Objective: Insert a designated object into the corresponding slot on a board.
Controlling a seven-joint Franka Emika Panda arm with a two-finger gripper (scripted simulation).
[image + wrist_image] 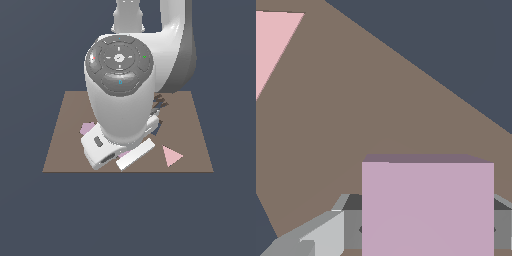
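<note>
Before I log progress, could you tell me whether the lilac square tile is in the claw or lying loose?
In the claw: the lilac square tile sits between its grey fingers, which flank both sides.

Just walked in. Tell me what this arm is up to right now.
The arm is bent low over the brown board, hiding most of it. In the wrist view, a lilac square tile sits between the jaws of the gripper, apparently held. A pink triangle sits flush in the board. The square slot is out of sight, so the tile isn't shown placed.
</note>
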